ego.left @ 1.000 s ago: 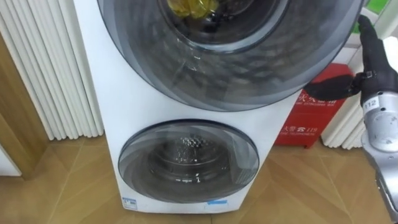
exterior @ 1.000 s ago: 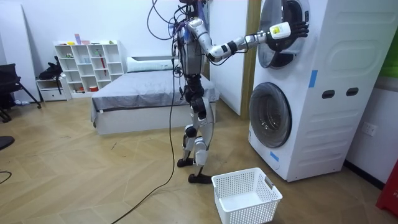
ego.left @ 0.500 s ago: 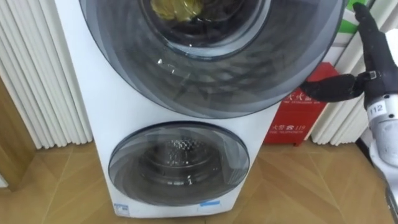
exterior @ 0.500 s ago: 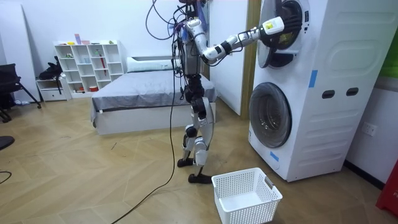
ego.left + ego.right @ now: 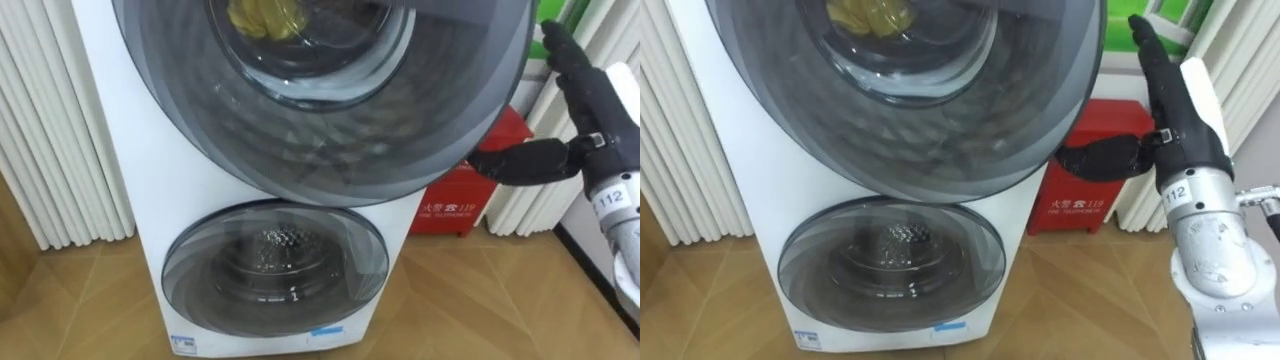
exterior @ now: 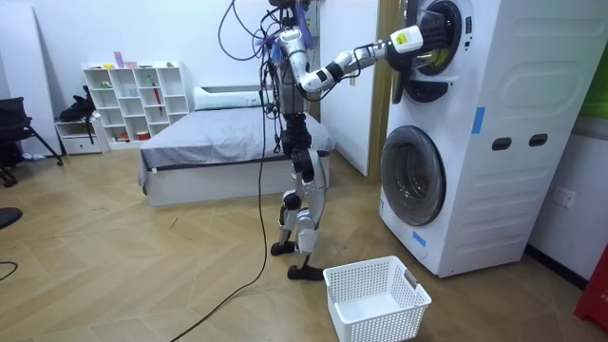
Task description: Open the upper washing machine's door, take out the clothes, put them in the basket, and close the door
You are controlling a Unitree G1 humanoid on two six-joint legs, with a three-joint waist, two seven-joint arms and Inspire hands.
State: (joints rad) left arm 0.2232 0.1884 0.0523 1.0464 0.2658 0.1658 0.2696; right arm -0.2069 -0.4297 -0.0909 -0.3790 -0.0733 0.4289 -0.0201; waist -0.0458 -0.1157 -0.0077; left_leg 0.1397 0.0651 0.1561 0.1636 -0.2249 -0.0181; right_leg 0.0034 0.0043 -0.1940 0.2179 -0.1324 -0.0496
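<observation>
Up at the top door: the washing machine (image 5: 120, 180) is a stacked pair, and the big round upper door (image 5: 330, 130) is being worked at its right edge. In the room view it looks swung out a little from the front; how far can't be told.
Robot hand: the right robot hand (image 5: 1180, 110) is held at that edge, fingers straight and pointing up, thumb stuck out sideways toward the rim. Nothing is pinched or wrapped. Whether the thumb tip is tucked behind the rim can't be made out.
Clothes: yellow clothes (image 5: 262, 15) can be seen through the glass of the upper door, bunched high in the drum. Nothing is held in the hand.
Lower door: the lower door (image 5: 275, 265) is shut, with a bare metal drum behind it.
Basket: a white laundry basket (image 6: 375, 299) is parked on the floor in front of the machine, near the robot's feet, with nothing seen in it.
Stance: the robot is stood upright facing the machine, right arm stretched up and out to the door.
Done so far: pretty much just the door part, and probably only partly.
Left to do: door opened fully, drum reached into, yellow clothes grabbed and pulled out, presumably dropped in the basket.
Background: a red box (image 5: 460, 205) sits behind the machine, not involved.
</observation>
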